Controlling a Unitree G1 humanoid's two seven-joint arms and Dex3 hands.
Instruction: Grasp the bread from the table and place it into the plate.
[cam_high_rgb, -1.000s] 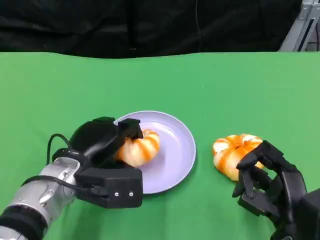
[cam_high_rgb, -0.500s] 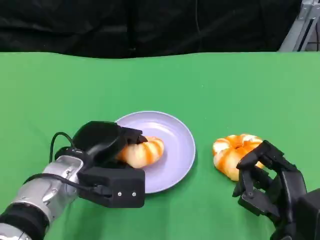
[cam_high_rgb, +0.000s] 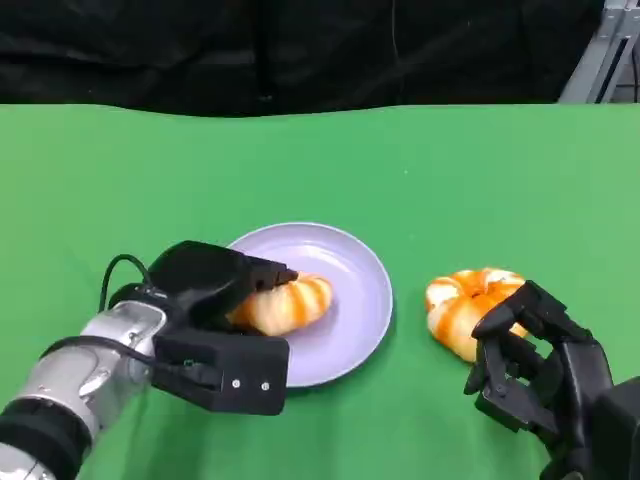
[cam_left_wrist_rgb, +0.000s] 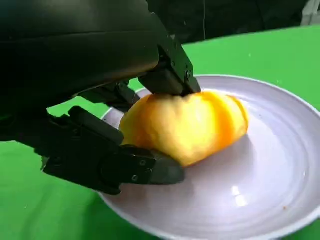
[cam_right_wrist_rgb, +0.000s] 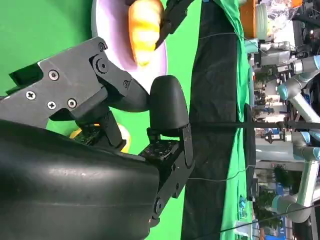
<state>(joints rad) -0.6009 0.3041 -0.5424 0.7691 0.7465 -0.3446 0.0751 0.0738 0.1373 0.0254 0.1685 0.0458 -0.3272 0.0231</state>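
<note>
A striped orange-and-white bread (cam_high_rgb: 288, 304) lies on the left part of the lavender plate (cam_high_rgb: 355, 280). My left hand (cam_high_rgb: 210, 295) grips it from the left. In the left wrist view, fingers (cam_left_wrist_rgb: 167, 75) press on top of the bread (cam_left_wrist_rgb: 192, 125) and another lies under its near side, while the bread's underside rests on the plate (cam_left_wrist_rgb: 270, 190). A second, similar bread (cam_high_rgb: 458, 300) sits on the green table to the plate's right. My right hand (cam_high_rgb: 530, 360) hovers just in front of it with loosely curved fingers that hold nothing.
The green cloth table (cam_high_rgb: 320, 160) stretches back to a black curtain. In the right wrist view the plate (cam_right_wrist_rgb: 109, 25) and its bread (cam_right_wrist_rgb: 145, 25) lie beyond my right hand (cam_right_wrist_rgb: 125, 100). A bit of the second bread (cam_right_wrist_rgb: 123, 140) peeks out beneath the fingers.
My left hand has sunk and shifted slightly right, bringing the bread down onto the plate. The right hand and the second bread have stayed put.
</note>
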